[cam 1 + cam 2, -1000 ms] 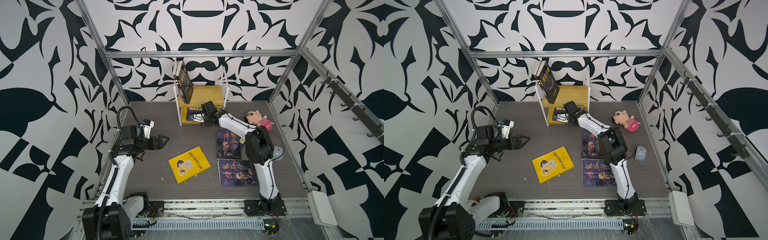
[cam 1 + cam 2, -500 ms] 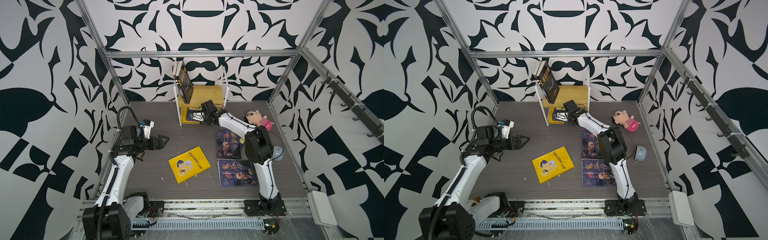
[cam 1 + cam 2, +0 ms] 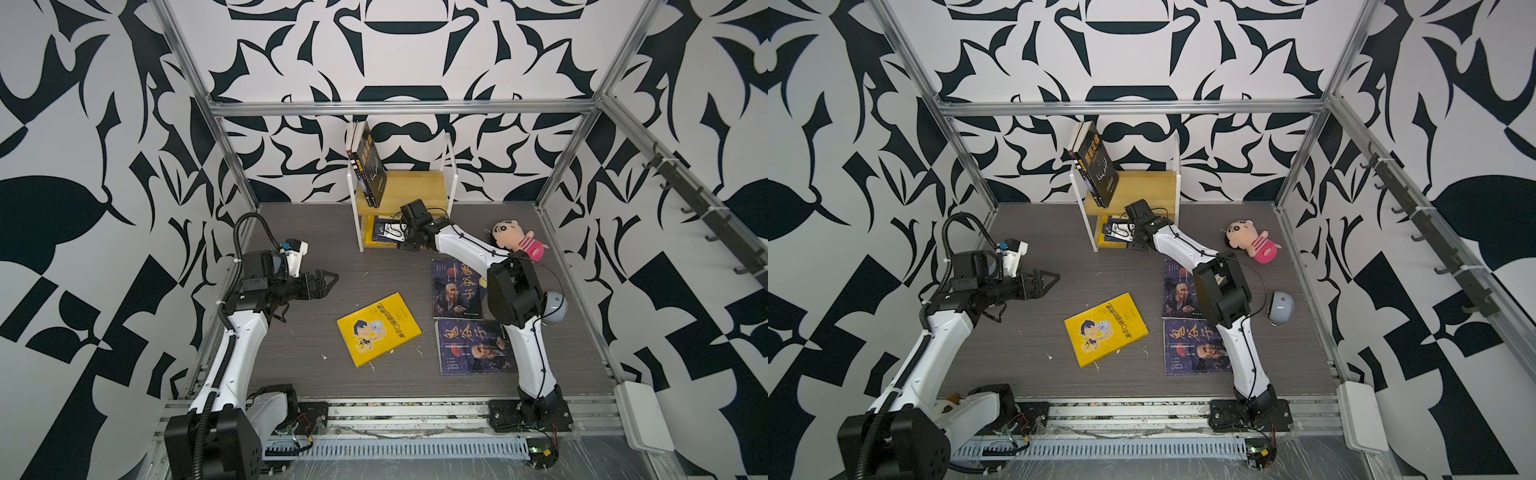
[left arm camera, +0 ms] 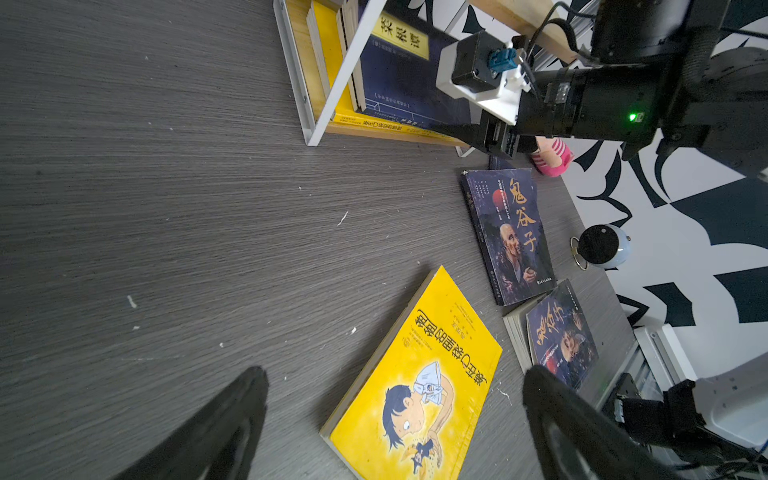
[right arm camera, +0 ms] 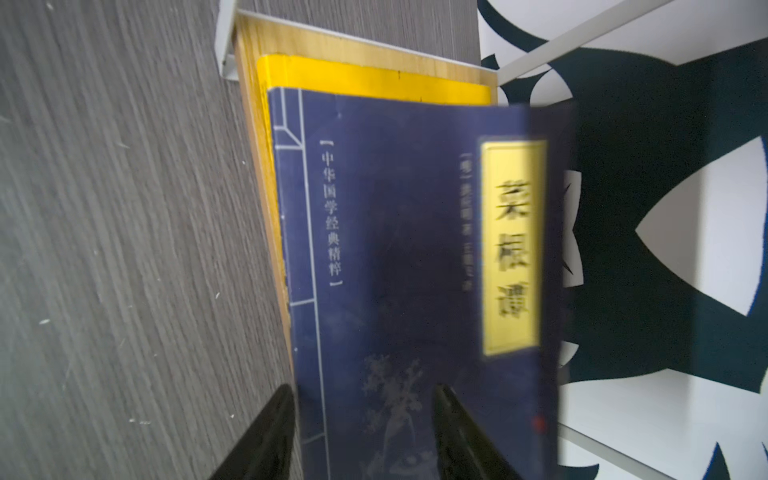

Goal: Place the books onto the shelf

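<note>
Looking in from the near edge, I see a yellow cartoon book [image 3: 379, 328] lying flat at 6 o'clock and a dark portrait book [image 3: 473, 347] at 4 o'clock, with a second portrait book [image 3: 455, 286] just beyond it. At 9 o'clock my left gripper [image 3: 329, 283] hovers wide open and empty. At 12 o'clock stands the shelf [image 3: 415, 189]. My right gripper [image 5: 361, 392] is at its lower tier, jaws parted over a navy book [image 5: 395, 249] lying on a yellow book [image 5: 374, 79], clamping nothing. On the top tier lean black books [image 3: 372, 166].

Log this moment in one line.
right gripper: open at navy book, shelf lower tier; left gripper: open, hovering; table: yellow book, two portrait books
</note>
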Motion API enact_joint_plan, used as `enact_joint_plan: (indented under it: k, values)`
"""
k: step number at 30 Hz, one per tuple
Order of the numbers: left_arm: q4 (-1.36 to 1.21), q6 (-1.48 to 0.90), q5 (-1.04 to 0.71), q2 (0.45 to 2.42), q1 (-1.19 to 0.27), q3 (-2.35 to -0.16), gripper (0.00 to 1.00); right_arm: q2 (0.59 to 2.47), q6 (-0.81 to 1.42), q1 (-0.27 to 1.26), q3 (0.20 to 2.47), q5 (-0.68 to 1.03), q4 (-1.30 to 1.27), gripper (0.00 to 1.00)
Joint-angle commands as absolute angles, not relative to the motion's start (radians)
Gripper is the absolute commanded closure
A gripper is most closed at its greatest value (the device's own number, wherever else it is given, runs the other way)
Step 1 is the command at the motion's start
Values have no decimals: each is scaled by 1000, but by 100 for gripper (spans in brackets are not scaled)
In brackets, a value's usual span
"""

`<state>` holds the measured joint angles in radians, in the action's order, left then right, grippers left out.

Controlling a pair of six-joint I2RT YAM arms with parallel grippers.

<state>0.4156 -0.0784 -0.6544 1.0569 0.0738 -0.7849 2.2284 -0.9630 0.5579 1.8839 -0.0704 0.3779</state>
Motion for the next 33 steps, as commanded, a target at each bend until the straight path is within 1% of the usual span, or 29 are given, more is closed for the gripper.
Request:
enact_joint_plan:
  k: [1, 7, 12, 19, 24, 30, 33]
  values:
    - [410, -77, -672, 1059, 80, -775, 0, 2227, -943, 560, 1919, -68, 380, 45]
    - [410, -77, -674, 1056, 79, -772, 0, 2235, -943, 558, 1930, -95, 354, 52]
    - [406, -80, -676, 1055, 80, -772, 1, 2236, -945, 558, 1932, -100, 344, 54]
    - [404, -81, -678, 1059, 80, -772, 1, 2233, -940, 555, 1931, -110, 324, 63]
    - [409, -79, -673, 1063, 78, -776, 1, 2238, -931, 553, 1941, -123, 319, 67]
    - [410, -80, -675, 1062, 79, -776, 0, 2241, -921, 552, 1947, -114, 325, 68]
    - [406, -83, -676, 1063, 78, -778, 1, 2231, -916, 554, 1945, -71, 346, 62]
